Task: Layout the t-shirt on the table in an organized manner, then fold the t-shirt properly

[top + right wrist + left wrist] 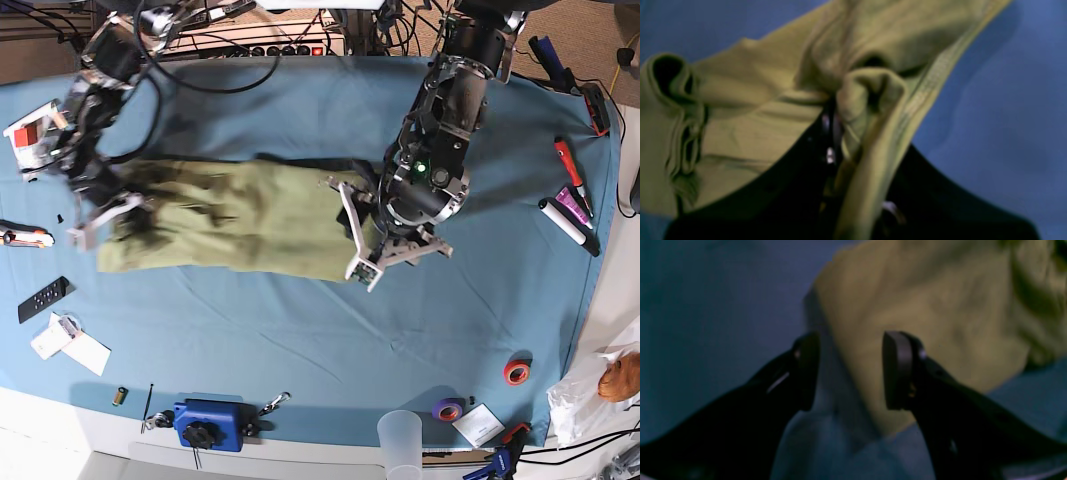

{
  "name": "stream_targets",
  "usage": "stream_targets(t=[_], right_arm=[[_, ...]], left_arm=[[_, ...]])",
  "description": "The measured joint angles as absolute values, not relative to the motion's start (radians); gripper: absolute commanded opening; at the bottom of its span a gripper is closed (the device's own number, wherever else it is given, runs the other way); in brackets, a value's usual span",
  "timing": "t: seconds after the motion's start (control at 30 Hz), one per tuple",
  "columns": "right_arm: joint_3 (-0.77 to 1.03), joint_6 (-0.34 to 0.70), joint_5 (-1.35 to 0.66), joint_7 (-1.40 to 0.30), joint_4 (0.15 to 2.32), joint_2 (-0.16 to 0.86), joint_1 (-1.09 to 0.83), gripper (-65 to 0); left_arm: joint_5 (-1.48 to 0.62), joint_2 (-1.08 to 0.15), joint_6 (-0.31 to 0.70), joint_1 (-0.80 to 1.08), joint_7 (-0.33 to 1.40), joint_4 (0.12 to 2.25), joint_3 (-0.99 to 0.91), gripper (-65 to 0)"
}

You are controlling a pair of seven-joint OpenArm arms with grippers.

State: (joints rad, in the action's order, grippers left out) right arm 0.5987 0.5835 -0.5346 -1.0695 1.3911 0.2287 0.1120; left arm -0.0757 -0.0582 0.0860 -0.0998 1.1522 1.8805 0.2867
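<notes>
The olive-green t-shirt (240, 215) lies stretched out sideways and wrinkled on the teal table (300, 340). My right gripper (98, 215), on the base view's left, is at the shirt's left end. In the right wrist view this gripper (840, 110) is shut on a bunched fold of the t-shirt (750, 110) beside a stitched hem. My left gripper (362, 250) is at the shirt's right end. Its black fingers (897, 370) stand open just above the cloth, and the edge of the t-shirt (923, 316) runs between them.
Markers (567, 215) and a red tool (563, 158) lie at the right. Tape rolls (517, 372) (447, 408), a clear cup (402, 440) and a blue tool (210, 425) are along the front edge. A remote (43, 298) and cards (70, 345) lie front left.
</notes>
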Motion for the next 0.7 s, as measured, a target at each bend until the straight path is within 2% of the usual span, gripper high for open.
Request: stream_targets(t=[0.13,0.33,0.57,0.7], right_arm=[[0.602,0.568,-0.458,-1.068,1.391,0.308,0.158,-65.0],[0.556,0.557,-0.372,-1.157,1.512,0.316,0.151,-65.0],[0.272,0.418,-0.229,-1.155,1.719,0.31,0.121,-65.0],[0.086,0.323,-0.135,-1.156,1.771,0.313,0.098,-65.0]], left_arm=[[-0.1,-0.058,0.086,-0.086,1.152,1.88,0.287,-36.1],[-0.102,-0.058,0.086,-0.083,1.159,1.882,0.286,-36.1],[-0.112,-0.058,0.086,-0.078,1.181,1.908,0.274,-36.7],[-0.127,-0.057,0.086,-0.056,1.182,1.94,0.178,-36.7]])
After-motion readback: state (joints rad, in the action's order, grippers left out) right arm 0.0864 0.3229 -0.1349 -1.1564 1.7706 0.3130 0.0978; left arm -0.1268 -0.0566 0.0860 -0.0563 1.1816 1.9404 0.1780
